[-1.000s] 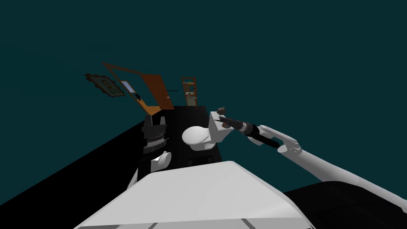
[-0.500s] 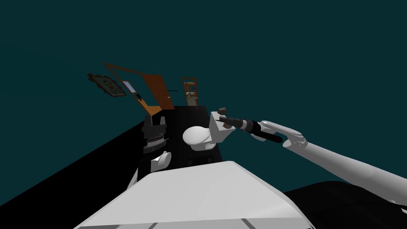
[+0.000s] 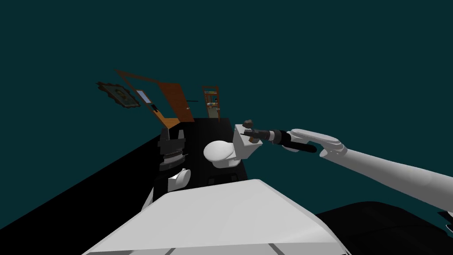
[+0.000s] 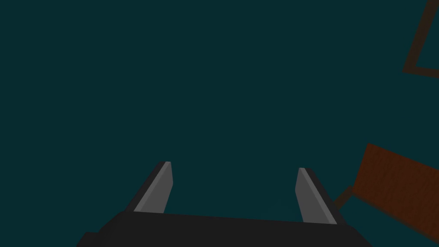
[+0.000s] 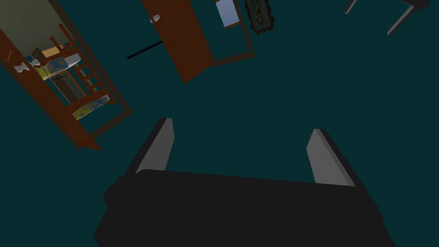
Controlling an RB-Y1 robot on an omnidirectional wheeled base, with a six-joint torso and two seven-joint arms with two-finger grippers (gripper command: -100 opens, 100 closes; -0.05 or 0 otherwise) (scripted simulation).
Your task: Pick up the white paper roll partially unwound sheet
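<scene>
A white toilet (image 3: 219,151) with its tank (image 3: 242,145) stands just ahead of me in the head view. On the tank's top sits a small brownish thing (image 3: 248,122); I cannot tell what it is. My right gripper (image 3: 244,132) reaches in from the right and hovers right over the tank top beside that thing. In the right wrist view the right gripper (image 5: 242,124) is open, with nothing between its fingers. My left gripper (image 4: 233,165) is open too, and the left arm (image 3: 171,149) is held low to the left of the toilet.
Dark teal walls close in around the toilet. A brown door (image 3: 174,102) stands ajar at the back, with an open doorway to its right, a bunk bed beyond it, and a framed picture (image 3: 118,95) to its left. The floor is a black area.
My right forearm has risen and swung to lie more level. Its gripper has stayed over the toilet tank. The left arm has not moved.
</scene>
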